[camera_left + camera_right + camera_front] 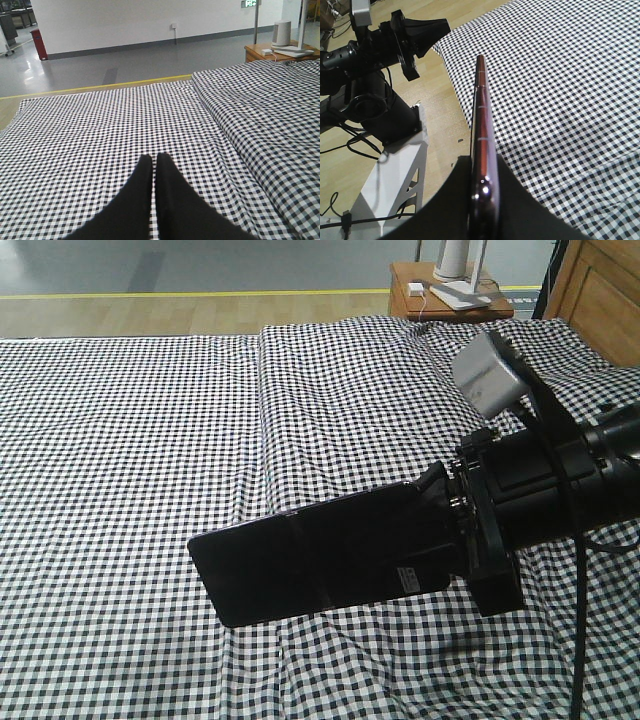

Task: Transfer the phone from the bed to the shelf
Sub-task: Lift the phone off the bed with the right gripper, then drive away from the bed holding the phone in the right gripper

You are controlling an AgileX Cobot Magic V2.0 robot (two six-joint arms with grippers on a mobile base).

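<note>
The right gripper (440,532) is clamped on one short end of the phone (320,560), held clear above the bed (140,420), with the phone's long axis pointing straight out from the fingers. The left gripper (154,167), closed on nothing, hovers over the bed, and a wooden shelf shows.

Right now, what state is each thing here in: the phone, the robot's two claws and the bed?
phone: held in the air above the bed by one end, long side roughly level.
right gripper: shut on the phone.
left gripper: shut, holding nothing, above the bed.
bed: checked cover on, creased in places.
</note>
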